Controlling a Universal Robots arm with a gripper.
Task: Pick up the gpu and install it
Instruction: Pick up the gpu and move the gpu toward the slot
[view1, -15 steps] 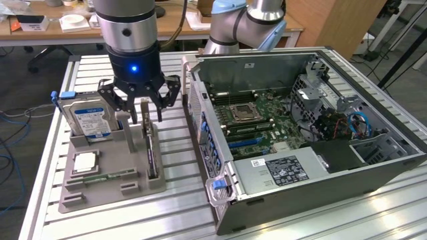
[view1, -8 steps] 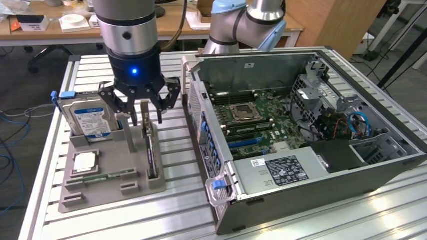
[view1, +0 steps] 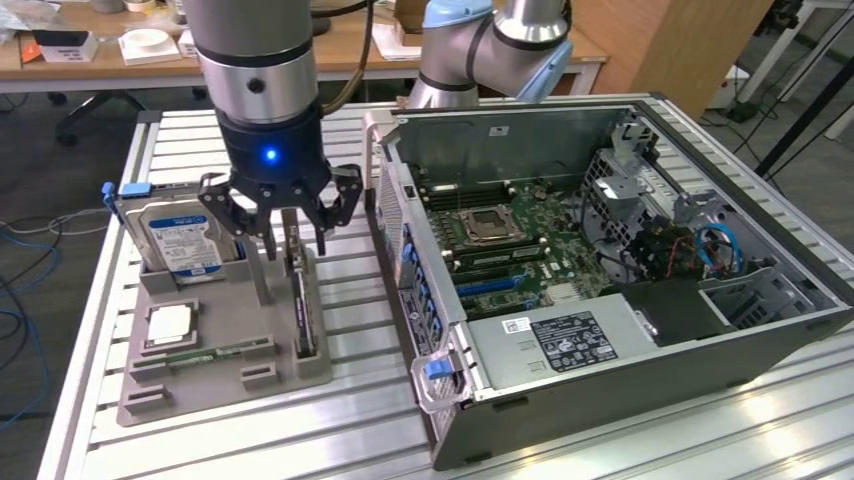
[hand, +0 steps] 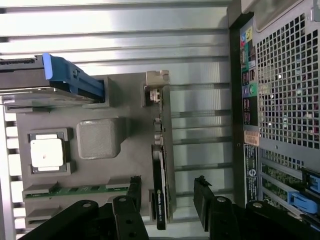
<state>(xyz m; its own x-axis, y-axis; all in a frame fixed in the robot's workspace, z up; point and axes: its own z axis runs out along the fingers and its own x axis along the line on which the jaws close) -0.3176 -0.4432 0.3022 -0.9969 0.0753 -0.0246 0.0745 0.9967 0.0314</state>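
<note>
Two black fingers (hand: 131, 200) of the gripper (view1: 291, 240) stand spread wide, though not fully, and nothing is held between them. The gripper hangs over the grey holder (view1: 227, 385), at the side of it that faces the computer case (view1: 641, 390).

The gpu (view1: 304, 312) stands on its long edge in a slot along that same side of the holder. It is a thin dark card, and its silver bracket (hand: 157, 86) is at the end away from the fingers in the wrist view. In that view the card (hand: 159, 195) runs between the two fingers, closer to one of them, with free space on the side of the other. I cannot tell if the fingertips are already as low as its upper edge.

Between the holder's edge and the case wall there is a narrow strip of bare slatted table (view1: 350, 300), so the card has little room on that side. On the other side of the card the holder carries a hard drive (view1: 180, 240) standing upright, a square processor (view1: 170, 325) lying flat and a green memory stick (view1: 220, 352), all apart from the card.

The case lies on its side with the open face up. Its rim stands higher than the holder. Inside, the motherboard (view1: 534, 225) is uncovered, and a grey power supply (view1: 561, 345) fills the near corner.
</note>
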